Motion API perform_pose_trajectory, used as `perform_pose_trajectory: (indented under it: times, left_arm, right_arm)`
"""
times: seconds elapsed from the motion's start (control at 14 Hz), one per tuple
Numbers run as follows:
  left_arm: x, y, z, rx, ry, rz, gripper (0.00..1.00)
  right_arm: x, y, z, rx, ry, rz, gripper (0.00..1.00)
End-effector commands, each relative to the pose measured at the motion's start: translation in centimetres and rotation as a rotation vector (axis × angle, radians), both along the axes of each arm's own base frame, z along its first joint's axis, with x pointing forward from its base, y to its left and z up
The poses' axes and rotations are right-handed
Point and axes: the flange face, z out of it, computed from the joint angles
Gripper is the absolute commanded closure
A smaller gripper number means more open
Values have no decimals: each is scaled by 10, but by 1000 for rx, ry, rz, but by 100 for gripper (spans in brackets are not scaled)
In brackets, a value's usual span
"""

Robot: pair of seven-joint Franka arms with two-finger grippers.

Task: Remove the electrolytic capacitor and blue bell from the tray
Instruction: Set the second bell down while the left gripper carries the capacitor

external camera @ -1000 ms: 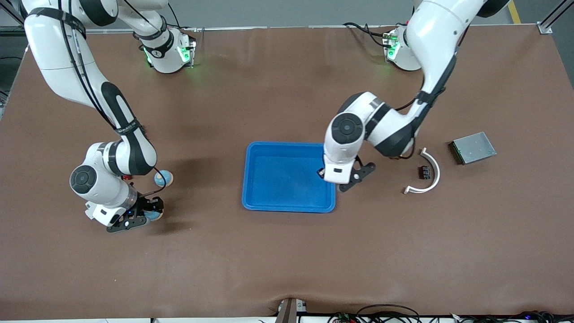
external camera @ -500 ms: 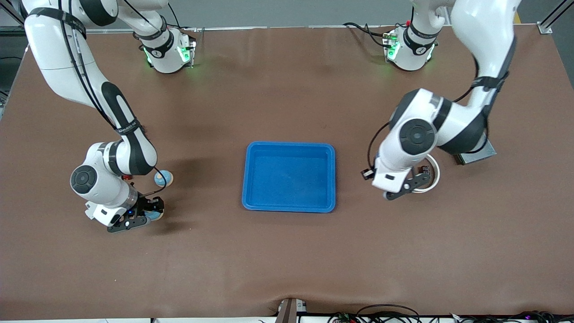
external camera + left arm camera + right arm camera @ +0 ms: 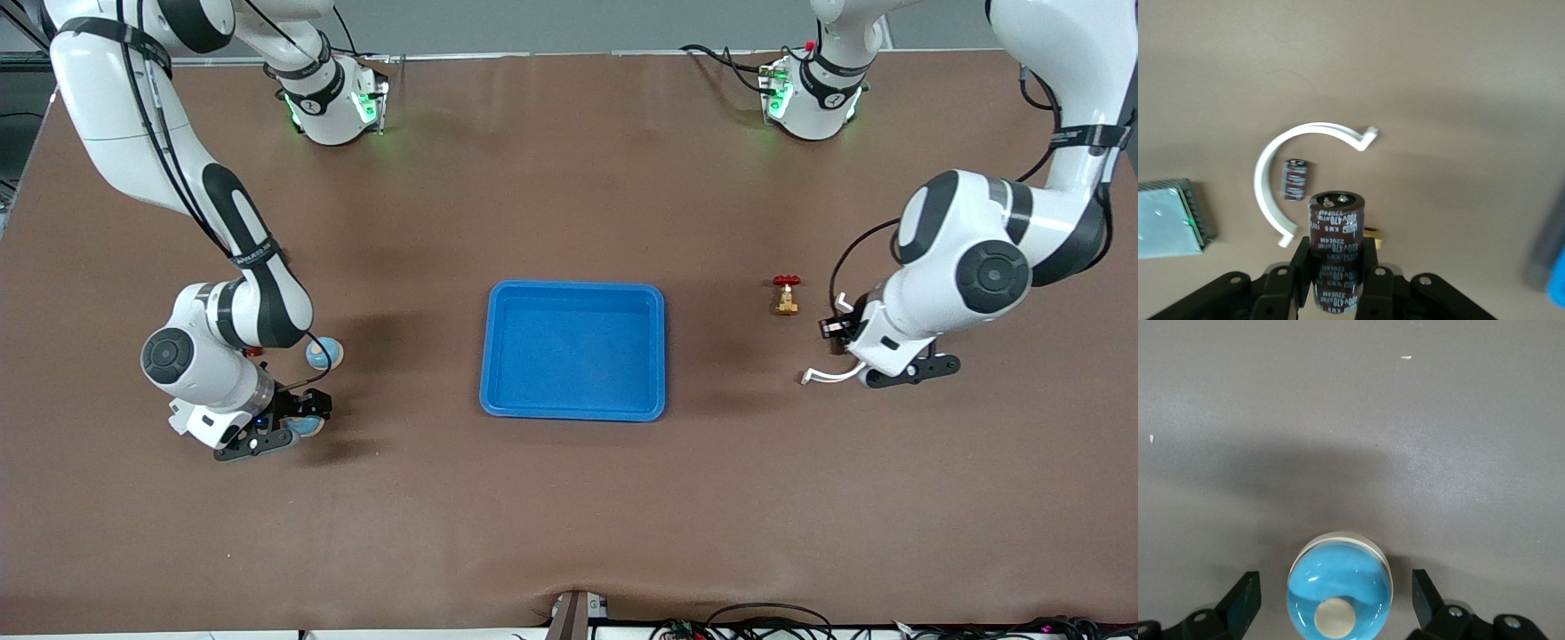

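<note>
With the tray [image 3: 575, 350] empty, the left pincer [image 3: 1338, 267] grips the electrolytic capacitor [image 3: 1336, 237] and must next lower it to the bench [image 3: 569, 516], while the right pincer [image 3: 1338, 600] stands wide around the blue bell [image 3: 1339, 593], resting there.

Bright blue tray [image 3: 573, 350], maroon capacitor [image 3: 1336, 235], blue bell [image 3: 1339, 591], possibly cream-rimmed.

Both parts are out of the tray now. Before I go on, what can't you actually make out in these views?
- Grey metal box: cut off by the left wrist view's edge; in the front view the left arm hides it.
- White curved piece: mostly under the left gripper in the front view.
- Blue bell: the right gripper covers most of it in the front view.
- Big capacitor: its lower end is hidden between the fingers.
</note>
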Motion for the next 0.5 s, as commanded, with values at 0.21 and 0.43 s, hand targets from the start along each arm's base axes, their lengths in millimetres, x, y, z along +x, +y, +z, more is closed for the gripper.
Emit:
perform_pose_trajectory:
  times: [0.21, 0.43]
  left_arm:
    - [-17, 80, -33, -74, -22, -234, 98]
    - [-33, 106, -70, -40, -82, -296, 98]
  right_arm:
    - [7, 0, 49, 16, 35, 15, 0]
    - [9, -2, 87, 16, 80, 13, 0]
